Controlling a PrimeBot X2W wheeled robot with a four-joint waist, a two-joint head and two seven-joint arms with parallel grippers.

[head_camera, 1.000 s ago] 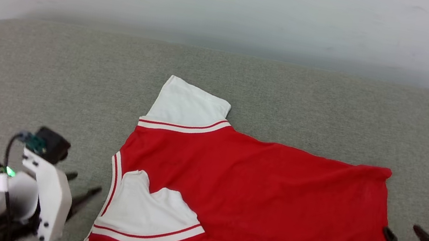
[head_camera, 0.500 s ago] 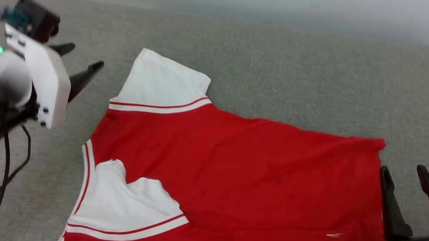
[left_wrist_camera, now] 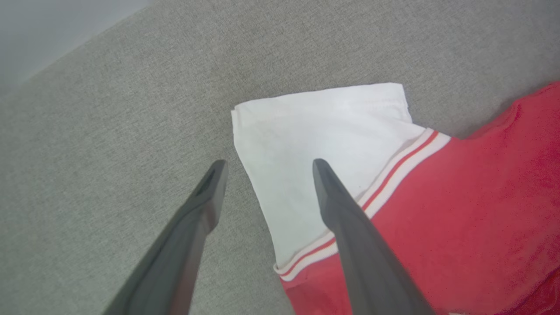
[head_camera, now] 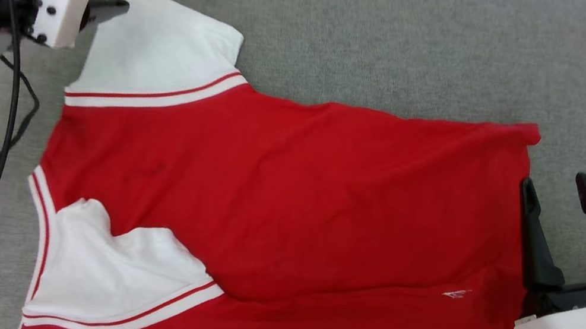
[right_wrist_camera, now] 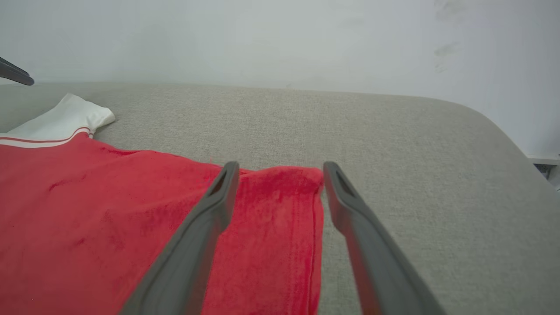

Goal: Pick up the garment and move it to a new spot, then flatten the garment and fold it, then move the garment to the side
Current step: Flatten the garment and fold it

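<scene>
The garment lies spread on the grey upholstered surface, collar to the left and hem to the right. Its far white sleeve lies flat. The near white sleeve is folded in over the red body. My left gripper is open above the far sleeve's outer edge, one finger over the white cloth and one over bare grey fabric; its dark fingertip shows in the head view. My right gripper is open, straddling the hem near its far corner, holding nothing.
A black cable hangs from my left arm and loops over the surface left of the garment. A pale wall rises behind. The surface rounds off at its far right edge.
The head camera has tilted down. My left gripper has moved from beside the collar out to the far sleeve. My right gripper has moved forward along the hem. Both stay open.
</scene>
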